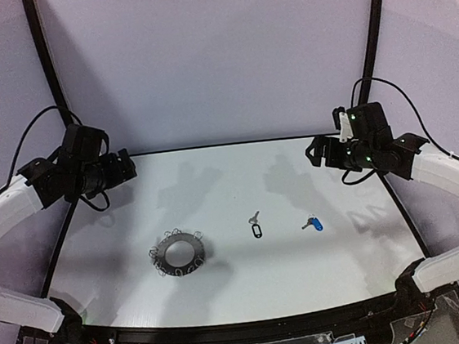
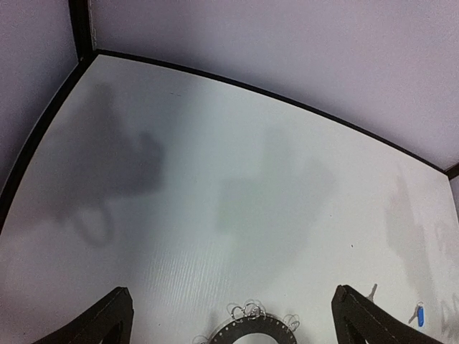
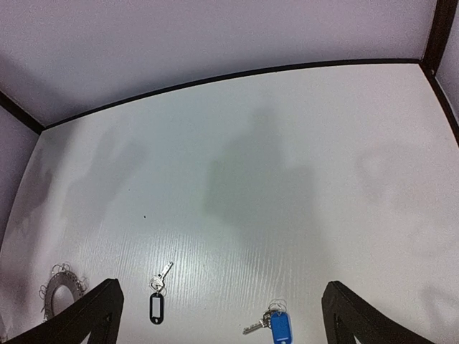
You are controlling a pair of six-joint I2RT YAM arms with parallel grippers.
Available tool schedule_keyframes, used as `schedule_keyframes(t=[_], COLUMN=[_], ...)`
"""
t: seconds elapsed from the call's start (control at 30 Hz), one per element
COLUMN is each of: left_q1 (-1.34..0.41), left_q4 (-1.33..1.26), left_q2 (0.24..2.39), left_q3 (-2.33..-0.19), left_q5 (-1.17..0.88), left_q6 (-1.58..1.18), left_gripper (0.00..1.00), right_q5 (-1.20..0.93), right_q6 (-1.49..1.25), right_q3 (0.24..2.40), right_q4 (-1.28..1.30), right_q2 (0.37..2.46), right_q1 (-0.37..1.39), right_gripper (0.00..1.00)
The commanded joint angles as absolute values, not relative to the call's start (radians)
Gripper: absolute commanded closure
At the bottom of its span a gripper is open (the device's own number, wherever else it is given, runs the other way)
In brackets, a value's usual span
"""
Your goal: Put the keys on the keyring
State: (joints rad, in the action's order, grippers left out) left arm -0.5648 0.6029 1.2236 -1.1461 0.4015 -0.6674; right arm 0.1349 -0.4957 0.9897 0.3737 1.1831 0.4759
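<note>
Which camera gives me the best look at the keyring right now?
Top external: the keyring shows whole and unobstructed, with the wire clips visible round its rim. Left wrist catches only its upper arc at the bottom edge of the picture. Right wrist shows it small, low in the left corner.

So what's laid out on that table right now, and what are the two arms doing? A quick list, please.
keyring: flat on the table, left of centre
black-tag key: right of the ring, not touching
blue-tag key: further right, lying alone
left jaws: open, empty, raised at far left
right jaws: open, empty, raised at far right
keys on ring: none yet
</note>
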Motion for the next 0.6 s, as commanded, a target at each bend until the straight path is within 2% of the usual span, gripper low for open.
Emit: schedule_keyframes(t=[0.0,0.13,0.27,0.37,0.57], left_q1=[-0.561,-0.561,-0.561,-0.561,-0.561], left_q4=[0.697,0.709,0.709,0.682,0.66], left_q2=[1.177,1.149,1.107,1.054,0.967], left_q3=[-1.138,-1.082,-1.031,-0.987,-0.919], left_q5=[0.367,0.272,0.216,0.206,0.218], left_q6=[-0.586,-0.572,-0.567,-0.573,-0.611], left_gripper=[0.01,0.01,0.01,0.01,0.01], right_q5=[0.111,-0.044,-0.321,-0.518,-0.659], right_q6=[-0.494,-0.438,-0.356,-0.287,-0.117], right_q3=[0.963,0.963,1.001,1.125,1.394], right_q4=[0.344,0.295,0.226,0.277,0.386], right_q2=[1.151,1.181,1.269,1.441,1.814], right_q1=[0.476,0.477,0.477,0.518,0.704], right_gripper=[0.02,0.02,0.02,0.02,0.02])
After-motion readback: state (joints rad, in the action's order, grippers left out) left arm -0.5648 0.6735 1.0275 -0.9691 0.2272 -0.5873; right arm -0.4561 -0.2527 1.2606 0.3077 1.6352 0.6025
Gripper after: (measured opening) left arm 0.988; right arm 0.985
